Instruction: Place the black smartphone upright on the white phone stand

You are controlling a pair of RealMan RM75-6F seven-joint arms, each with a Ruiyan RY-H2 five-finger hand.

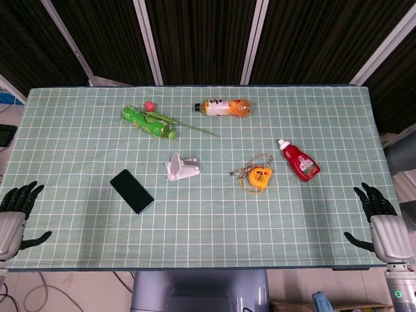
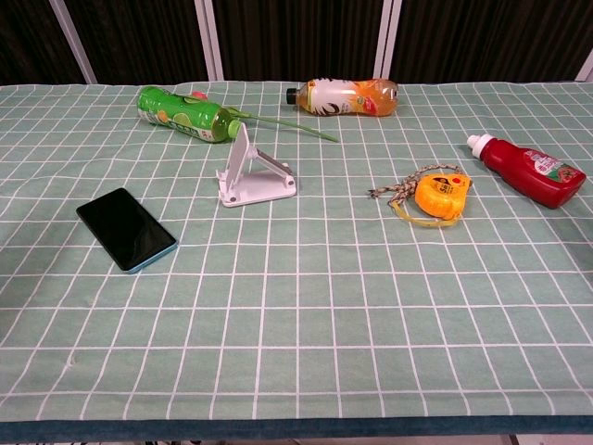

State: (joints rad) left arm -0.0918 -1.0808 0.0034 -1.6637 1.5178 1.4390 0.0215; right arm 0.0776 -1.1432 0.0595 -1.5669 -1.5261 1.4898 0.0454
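Spreading fingers [image 1: 19, 195], both hands empty.

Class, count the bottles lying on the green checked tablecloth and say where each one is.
3. The green plastic bottle lies at the far left, the orange juice bottle at the far centre, and the red squeeze bottle with a white cap on the right. None seems hidden.
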